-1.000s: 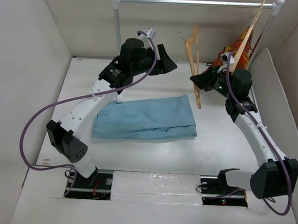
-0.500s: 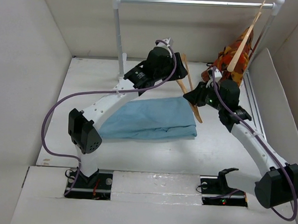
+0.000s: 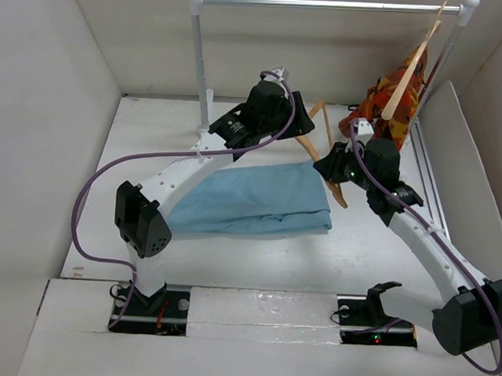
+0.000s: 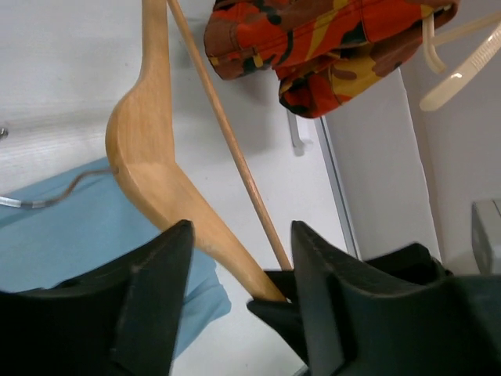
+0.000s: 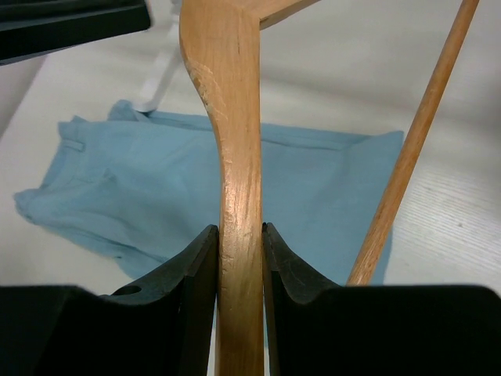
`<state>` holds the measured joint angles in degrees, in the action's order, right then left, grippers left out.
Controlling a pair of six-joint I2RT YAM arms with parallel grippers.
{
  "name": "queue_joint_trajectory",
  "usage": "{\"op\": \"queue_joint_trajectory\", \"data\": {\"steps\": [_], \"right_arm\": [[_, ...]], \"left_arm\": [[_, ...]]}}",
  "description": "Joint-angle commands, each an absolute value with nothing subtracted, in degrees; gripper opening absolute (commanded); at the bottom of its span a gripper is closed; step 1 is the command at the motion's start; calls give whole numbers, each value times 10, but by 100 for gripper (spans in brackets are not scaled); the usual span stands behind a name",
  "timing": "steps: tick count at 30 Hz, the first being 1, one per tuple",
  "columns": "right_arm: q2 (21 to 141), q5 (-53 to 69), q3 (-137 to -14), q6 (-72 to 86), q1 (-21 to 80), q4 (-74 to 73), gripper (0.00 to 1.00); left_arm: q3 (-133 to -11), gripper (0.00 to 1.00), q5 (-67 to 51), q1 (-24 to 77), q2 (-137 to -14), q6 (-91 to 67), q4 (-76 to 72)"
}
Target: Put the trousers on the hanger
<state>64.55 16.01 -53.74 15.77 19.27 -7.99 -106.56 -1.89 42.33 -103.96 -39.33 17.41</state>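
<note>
Trousers (image 3: 259,197): flat on counter (image 3: 143,149), centre frame; not hung.
Hanger (image 5: 239,196): raised, tilted over trousers' right edge.
Right claw (image 5: 239,258): clenched on hanger arm.
Left claw (image 4: 243,231): parted, near hanger.
Progress: early; draping remains.

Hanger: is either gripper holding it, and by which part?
The right gripper clamps the hanger on one sloping wooden arm; the left gripper is near it, jaws open.

scuffed wooden hanger (image 5: 239,196), soft matt cloth trousers (image 5: 141,188), seemingly metal rail (image 3: 328,3)
</note>
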Motion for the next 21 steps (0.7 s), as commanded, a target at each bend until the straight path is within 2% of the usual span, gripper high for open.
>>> {"op": "queue_joint_trajectory", "data": {"steps": [1,5,13,21], "right_arm": [[652,114,-566,122,196,-69,0],[655,103,-583,112,196,-81,0],[639,101,-570,125,214,-64,0],[610,80,-543,141,220,-42,0]], "left_arm": [[-1045,52,-53,424,-984,-416,167],[-1009,61,-40,424,-970,-423,181],[-979,62,-11,424,-987,-437,177],[-959,62,-68,401,-1028,-489,140]]}}
